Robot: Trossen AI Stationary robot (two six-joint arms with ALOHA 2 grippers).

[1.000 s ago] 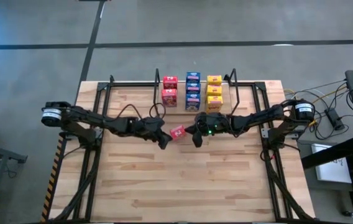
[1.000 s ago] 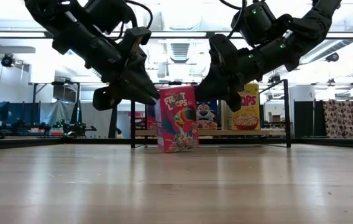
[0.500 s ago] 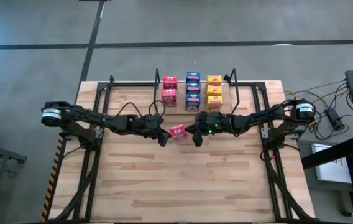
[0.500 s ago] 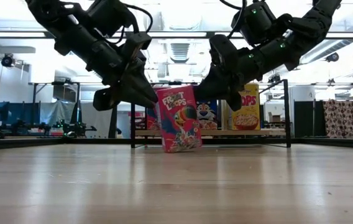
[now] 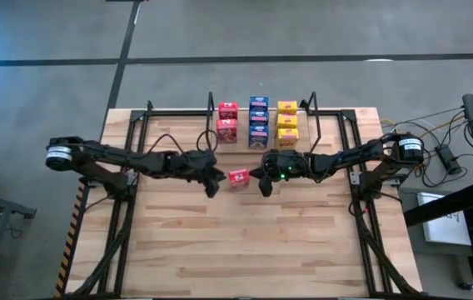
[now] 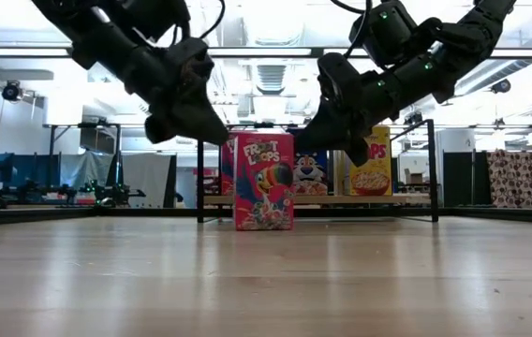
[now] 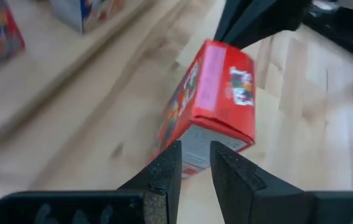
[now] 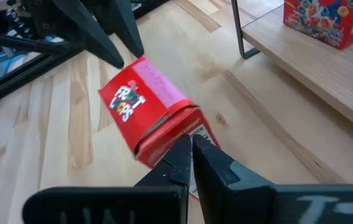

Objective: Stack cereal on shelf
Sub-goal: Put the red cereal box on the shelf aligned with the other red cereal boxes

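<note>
Froot Loops box [image 5: 238, 177] stood upright on table [image 5: 245, 250], just before shelf [image 5: 336, 125], ungripped. Left gripper [image 5: 212, 179] beside it, jaws slightly parted, empty. Right gripper [image 5: 263, 182] opposite, jaws together. Box judged light, crushable, easily tipped; broad faces best pinched.

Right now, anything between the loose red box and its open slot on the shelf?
Nothing visible. The red cereal box stands upright on the table between the left gripper and right gripper. Bare wood separates it from the shelf, where the red column holds two boxes.
</note>
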